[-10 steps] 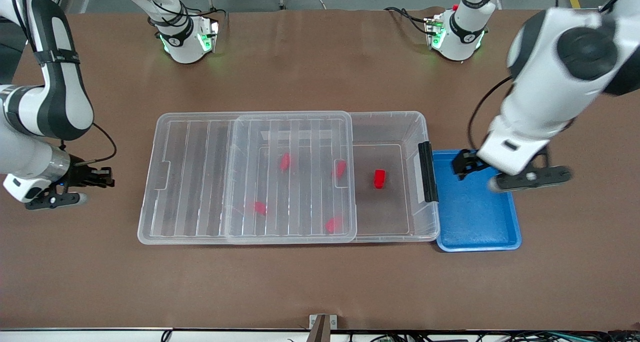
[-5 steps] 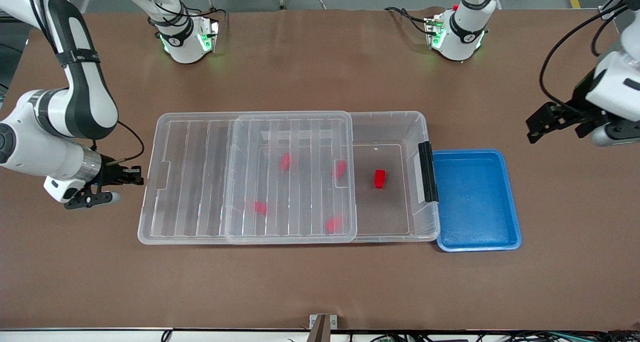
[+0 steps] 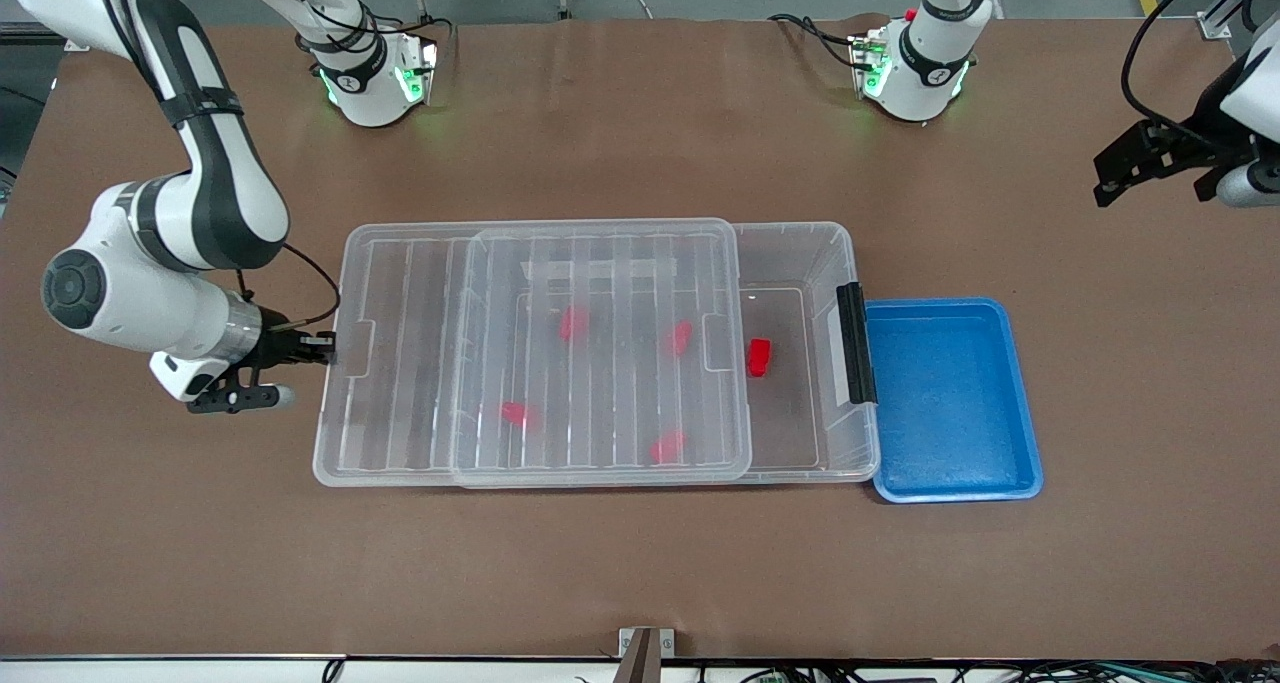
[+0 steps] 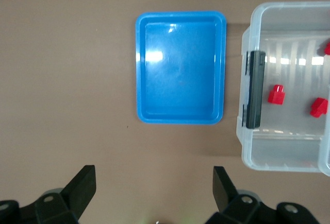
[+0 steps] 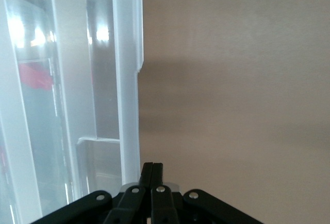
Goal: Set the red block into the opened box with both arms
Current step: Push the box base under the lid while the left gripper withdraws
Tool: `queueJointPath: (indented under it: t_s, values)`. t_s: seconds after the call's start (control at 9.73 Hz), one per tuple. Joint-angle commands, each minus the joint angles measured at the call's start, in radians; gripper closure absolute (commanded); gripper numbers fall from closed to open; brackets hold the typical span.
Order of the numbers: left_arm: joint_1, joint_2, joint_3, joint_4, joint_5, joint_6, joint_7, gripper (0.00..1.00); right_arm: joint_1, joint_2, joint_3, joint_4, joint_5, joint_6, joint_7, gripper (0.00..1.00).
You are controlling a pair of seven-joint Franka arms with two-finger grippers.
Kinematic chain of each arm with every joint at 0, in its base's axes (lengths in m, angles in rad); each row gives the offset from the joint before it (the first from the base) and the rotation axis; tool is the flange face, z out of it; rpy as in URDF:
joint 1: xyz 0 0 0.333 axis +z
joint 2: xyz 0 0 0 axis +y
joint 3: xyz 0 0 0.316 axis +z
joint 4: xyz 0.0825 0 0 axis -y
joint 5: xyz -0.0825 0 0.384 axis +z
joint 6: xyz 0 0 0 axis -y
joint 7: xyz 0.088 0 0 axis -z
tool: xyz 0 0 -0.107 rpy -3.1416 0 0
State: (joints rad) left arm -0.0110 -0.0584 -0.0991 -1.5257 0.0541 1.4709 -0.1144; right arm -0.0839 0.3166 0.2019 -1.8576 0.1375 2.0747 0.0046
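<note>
One red block (image 3: pixel 759 356) (image 4: pixel 277 95) lies uncovered on the floor of the opened box (image 3: pixel 812 248) (image 4: pixel 281 159), near its black latch (image 3: pixel 855 343). Several more red blocks show blurred under the ribbed clear lid (image 3: pixel 600 263) (image 5: pixel 126 80), which covers most of the box and overhangs it toward the right arm's end. My right gripper (image 3: pixel 325 348) (image 5: pixel 152 166) is shut, its tips against the lid's end edge. My left gripper (image 3: pixel 1125 173) (image 4: pixel 154 188) hangs open and holds nothing, over bare table at the left arm's end.
A blue tray (image 3: pixel 950 403) (image 4: pixel 180 74) with nothing in it sits against the box's latch end. Both arm bases (image 3: pixel 375 83) (image 3: pixel 915 78) stand along the table edge farthest from the front camera.
The lid has slid toward the left arm's end, with the shut right gripper following at its edge. The left gripper has risen away from the blue tray toward the table's end.
</note>
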Motion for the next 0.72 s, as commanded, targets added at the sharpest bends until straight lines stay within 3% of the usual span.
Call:
queueJointPath:
  t_s: [0.0,0.62]
  values:
    - [0.008,-0.001,0.004,-0.045,-0.014,0.000,0.018,0.00,-0.010,0.013,0.063,0.003,0.017,0.021,0.073,1.00]
    - [0.010,0.009,0.004,-0.044,-0.016,0.000,0.019,0.00,0.033,0.062,0.116,0.021,0.014,0.088,0.179,1.00]
